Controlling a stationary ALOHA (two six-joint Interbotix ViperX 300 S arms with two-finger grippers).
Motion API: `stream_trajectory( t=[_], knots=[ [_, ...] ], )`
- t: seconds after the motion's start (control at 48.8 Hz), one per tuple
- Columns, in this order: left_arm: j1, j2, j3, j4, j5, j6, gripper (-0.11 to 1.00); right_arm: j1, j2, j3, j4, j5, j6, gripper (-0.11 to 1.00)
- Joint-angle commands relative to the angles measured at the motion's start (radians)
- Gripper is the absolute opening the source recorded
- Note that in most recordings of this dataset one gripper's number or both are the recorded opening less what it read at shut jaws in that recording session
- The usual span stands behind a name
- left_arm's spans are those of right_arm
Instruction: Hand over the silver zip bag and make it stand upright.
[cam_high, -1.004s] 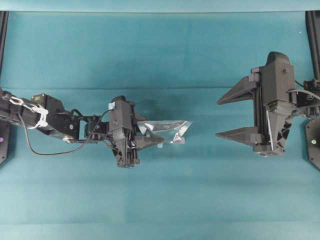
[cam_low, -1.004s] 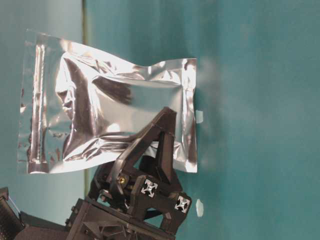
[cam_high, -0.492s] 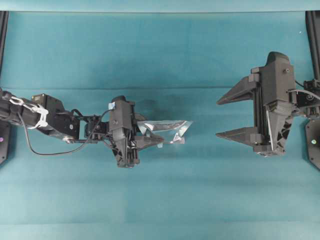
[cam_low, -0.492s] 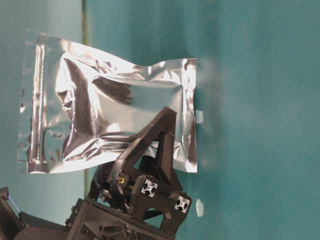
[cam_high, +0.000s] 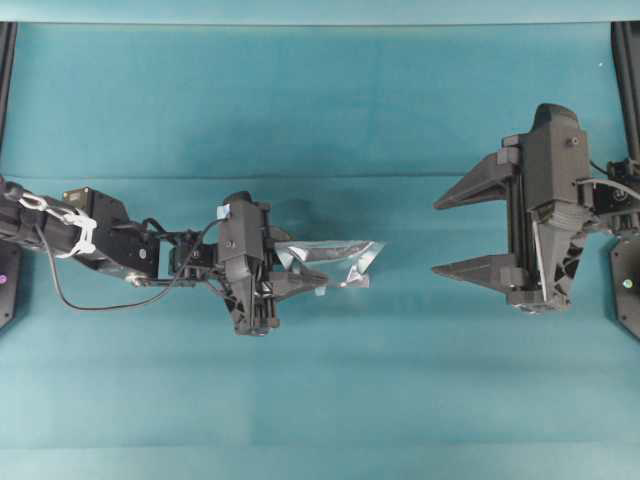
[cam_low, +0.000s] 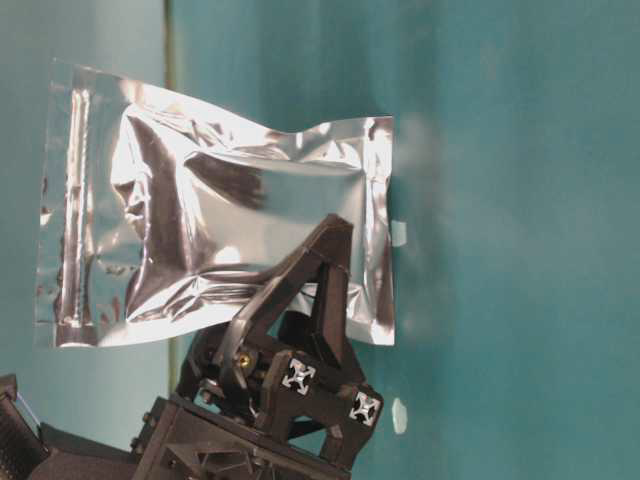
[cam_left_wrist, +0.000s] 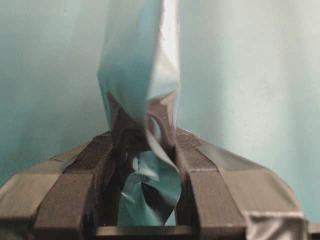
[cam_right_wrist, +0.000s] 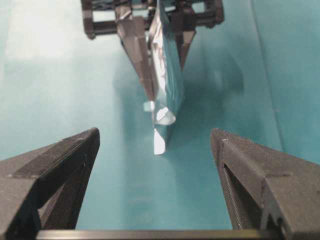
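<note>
teal table (cam_high: 330, 100), black frame posts (cam_high: 6, 45) at edges.

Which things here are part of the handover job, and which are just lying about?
Part of the job:
- silver zip bag, held upright on the table
- left pincer, shut on the bag
- right pincer, open, facing the bag, not touching it

Just there:
- teal table
- small pale scraps on the table

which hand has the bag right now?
The left hand: it is shut on the silver zip bag, holding it upright on the table. The right hand stands wide open and empty, apart from the bag.
</note>
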Motion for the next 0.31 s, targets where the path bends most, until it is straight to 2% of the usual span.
stream_trajectory(
  t=[0.0,0.287],
  knots=[
    [-0.003,-0.012,-0.003,0.002,-0.003,0.002,0.30,0.002,-0.008,-0.008,0.003,-0.005,0.009,0.96],
    [-0.003,-0.012,-0.002,0.002,-0.002,0.002,0.30,0.002,-0.008,-0.005,0.003,-0.005,0.011,0.96]
  ],
)
